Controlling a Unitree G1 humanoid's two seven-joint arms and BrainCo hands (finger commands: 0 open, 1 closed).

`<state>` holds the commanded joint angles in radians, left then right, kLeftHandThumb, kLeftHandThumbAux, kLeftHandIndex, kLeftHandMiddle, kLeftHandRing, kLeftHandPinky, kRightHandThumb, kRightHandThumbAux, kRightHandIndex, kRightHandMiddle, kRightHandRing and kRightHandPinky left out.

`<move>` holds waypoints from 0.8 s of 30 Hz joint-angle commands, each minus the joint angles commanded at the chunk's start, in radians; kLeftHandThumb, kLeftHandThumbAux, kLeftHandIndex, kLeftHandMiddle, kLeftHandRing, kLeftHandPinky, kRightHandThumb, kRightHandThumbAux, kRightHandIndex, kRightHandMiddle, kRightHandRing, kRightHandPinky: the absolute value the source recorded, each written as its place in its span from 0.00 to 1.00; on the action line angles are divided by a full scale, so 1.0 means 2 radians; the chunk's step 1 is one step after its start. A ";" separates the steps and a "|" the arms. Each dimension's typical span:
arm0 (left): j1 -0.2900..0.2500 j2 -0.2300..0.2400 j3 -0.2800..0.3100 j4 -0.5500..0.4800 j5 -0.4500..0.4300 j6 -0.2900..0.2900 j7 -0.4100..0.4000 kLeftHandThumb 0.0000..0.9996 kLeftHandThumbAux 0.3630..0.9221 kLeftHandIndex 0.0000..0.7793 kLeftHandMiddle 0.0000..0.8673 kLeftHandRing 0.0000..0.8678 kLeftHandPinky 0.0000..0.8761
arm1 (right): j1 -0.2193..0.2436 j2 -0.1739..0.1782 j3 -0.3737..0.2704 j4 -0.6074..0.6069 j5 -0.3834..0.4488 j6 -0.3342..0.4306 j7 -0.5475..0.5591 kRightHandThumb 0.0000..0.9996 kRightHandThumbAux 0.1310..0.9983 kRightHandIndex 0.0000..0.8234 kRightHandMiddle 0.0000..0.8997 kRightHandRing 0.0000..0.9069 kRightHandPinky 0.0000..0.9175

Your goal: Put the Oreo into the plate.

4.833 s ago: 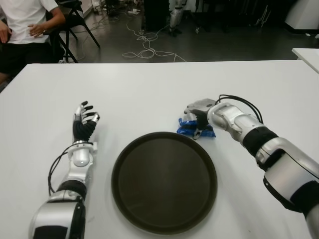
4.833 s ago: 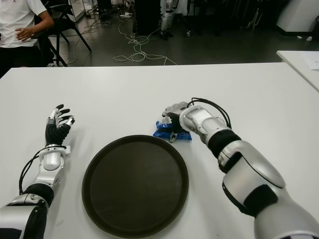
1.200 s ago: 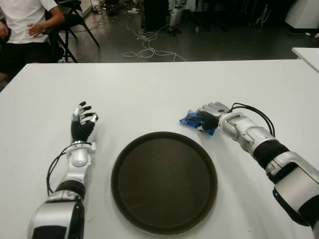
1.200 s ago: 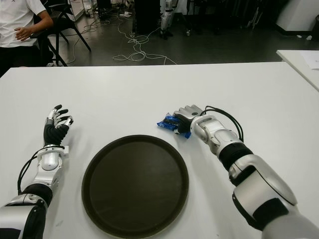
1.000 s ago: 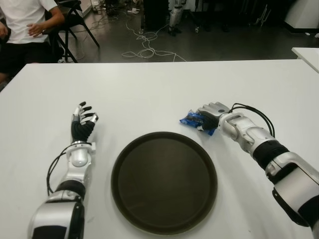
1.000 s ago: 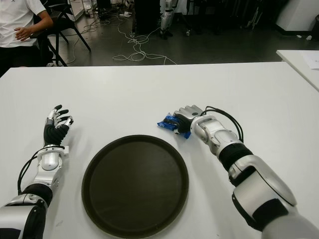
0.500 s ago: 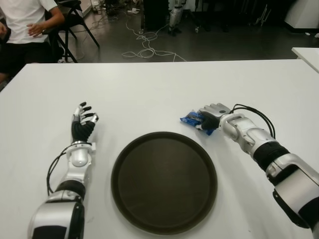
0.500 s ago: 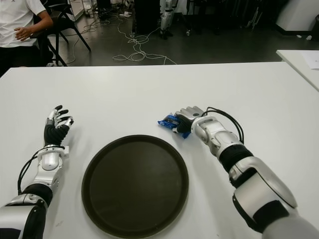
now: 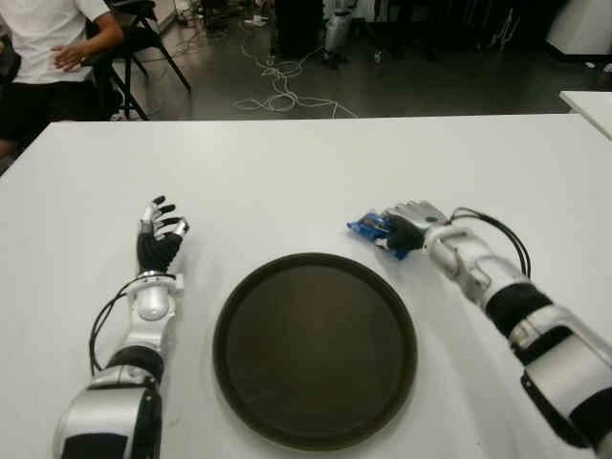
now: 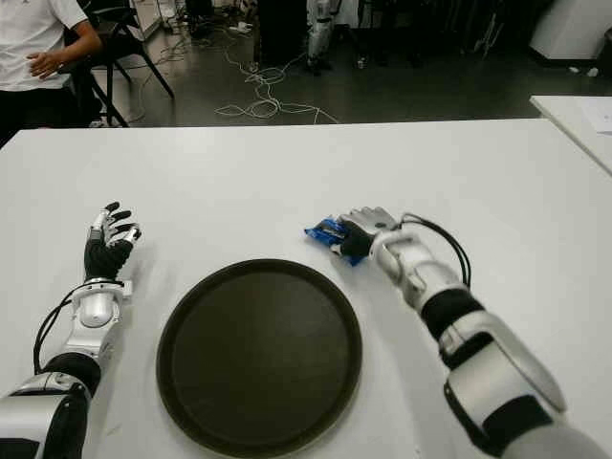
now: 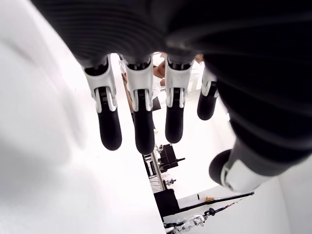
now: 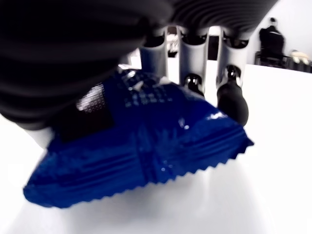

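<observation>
Blue Oreo pack clamped under the curled fingers of the right hand, low over the white table just beyond the dark plate, with the left hand left of the plate, fingers spread, holding nothing.

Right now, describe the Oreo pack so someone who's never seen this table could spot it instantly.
Start at the white table and find the big round dark plate near the robot. Just beyond the plate's far right rim, the right hand is closed on the Oreo pack. It is a small glossy blue wrapper with crimped zigzag ends, the only blue thing on the table.
</observation>
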<state>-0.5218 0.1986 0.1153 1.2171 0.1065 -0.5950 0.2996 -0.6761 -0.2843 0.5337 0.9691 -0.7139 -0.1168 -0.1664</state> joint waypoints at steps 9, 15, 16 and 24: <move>0.002 0.000 0.001 -0.001 -0.003 -0.005 -0.007 0.30 0.50 0.19 0.26 0.29 0.33 | 0.011 0.034 -0.080 0.017 0.083 -0.054 -0.081 0.71 0.68 0.53 0.88 0.87 0.85; 0.002 0.000 0.002 -0.001 -0.004 -0.004 -0.005 0.29 0.50 0.19 0.26 0.29 0.33 | 0.011 0.043 -0.111 0.019 0.122 -0.079 -0.072 0.71 0.68 0.54 0.89 0.89 0.87; 0.002 0.000 0.002 -0.001 -0.004 -0.004 -0.005 0.29 0.50 0.19 0.26 0.29 0.33 | 0.010 0.045 -0.117 0.020 0.129 -0.084 -0.071 0.71 0.68 0.54 0.90 0.89 0.87; 0.002 0.002 0.002 -0.001 -0.003 -0.003 -0.005 0.31 0.50 0.19 0.27 0.30 0.34 | 0.010 0.060 -0.163 0.016 0.180 -0.113 -0.071 0.71 0.68 0.54 0.91 0.91 0.89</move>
<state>-0.5183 0.2023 0.1192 1.2158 0.1006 -0.6012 0.2903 -0.6562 -0.1633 0.2082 1.0009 -0.3548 -0.3436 -0.3077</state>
